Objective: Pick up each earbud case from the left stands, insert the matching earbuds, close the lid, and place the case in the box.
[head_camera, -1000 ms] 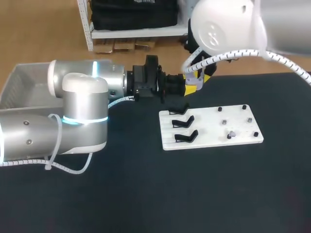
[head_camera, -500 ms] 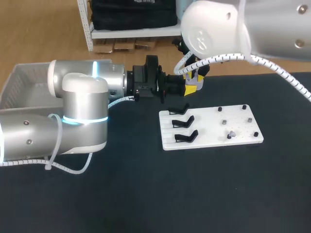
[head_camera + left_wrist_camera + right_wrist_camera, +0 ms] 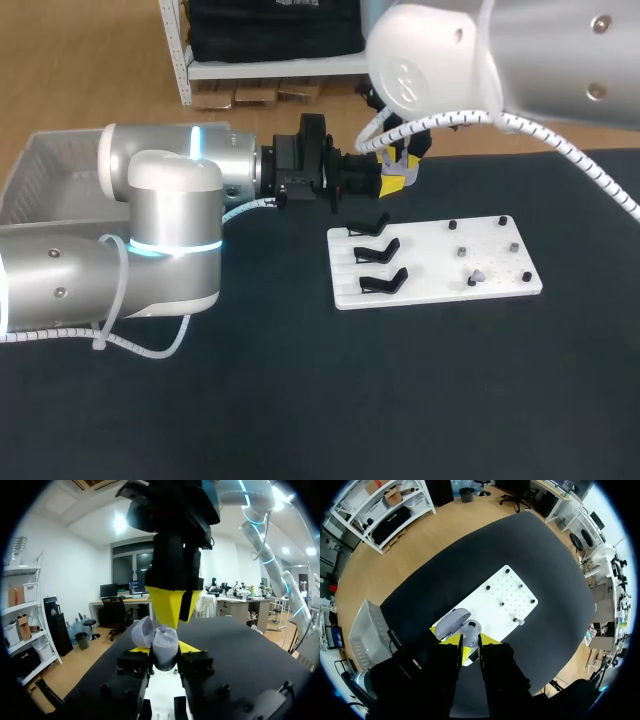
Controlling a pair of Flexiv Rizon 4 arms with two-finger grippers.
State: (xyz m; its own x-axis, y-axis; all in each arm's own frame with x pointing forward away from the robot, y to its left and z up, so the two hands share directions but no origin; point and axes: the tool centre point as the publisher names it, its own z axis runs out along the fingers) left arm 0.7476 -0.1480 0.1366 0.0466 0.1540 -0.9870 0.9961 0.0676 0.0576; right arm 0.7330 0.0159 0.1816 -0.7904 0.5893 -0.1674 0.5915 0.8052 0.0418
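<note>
A lavender earbud case [image 3: 165, 656] with its lid [image 3: 142, 631] flipped up is held above the table's far edge; my left gripper [image 3: 164, 649] is shut on it from both sides. My right gripper [image 3: 168, 624] comes down from above, its yellow tips close together on a small lavender earbud [image 3: 161, 630] at the case's open top. In the head view the two grippers meet beyond the white board: left gripper [image 3: 392, 184], right gripper [image 3: 400, 158]. From the right wrist, the open case [image 3: 454, 621] lies just ahead of the right gripper [image 3: 469, 642].
The white board [image 3: 430, 272] carries three black stands [image 3: 380, 255] on its left side and pegs on its right, one with a grey earbud [image 3: 478, 273]. A grey box [image 3: 50, 170] sits at the table's far left, behind my left arm.
My right arm has shifted slightly left, with its gripper over the case. The left arm and the case have stayed still.
</note>
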